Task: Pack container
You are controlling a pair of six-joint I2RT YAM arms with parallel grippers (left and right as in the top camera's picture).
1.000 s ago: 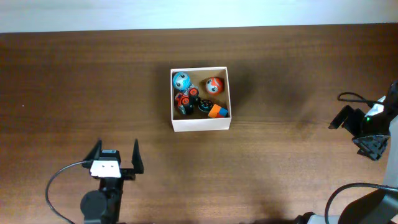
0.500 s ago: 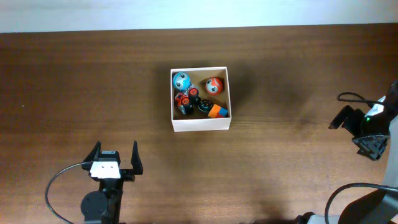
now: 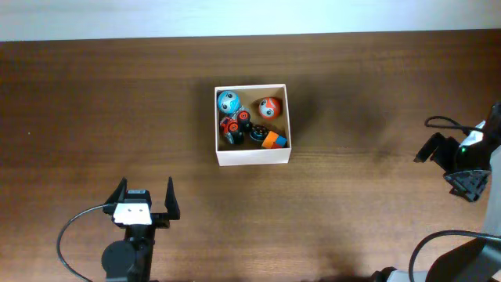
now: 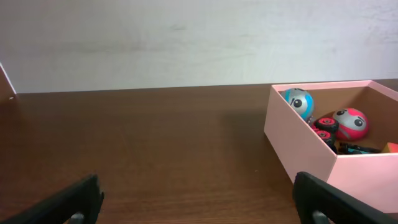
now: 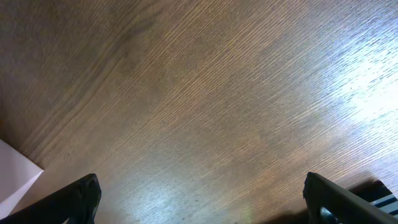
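The container (image 3: 252, 154), a square shallow cardboard box with white walls and a tan inside, stands at the table's middle. Inside lie a blue ball toy (image 3: 228, 101), a red ball toy (image 3: 269, 106), a red-and-black toy (image 3: 232, 125) and an orange-blue block (image 3: 274, 140). The left wrist view shows the container (image 4: 298, 149) at right with the toys in it. My left gripper (image 3: 145, 196) is open and empty, near the front edge, left of and below the box. My right gripper (image 3: 449, 160) is open and empty at the far right edge.
The wooden table (image 3: 94, 110) ends at a white wall along the back. A black cable (image 3: 442, 121) runs by the right arm. A white corner (image 5: 15, 177) shows at the left of the right wrist view.
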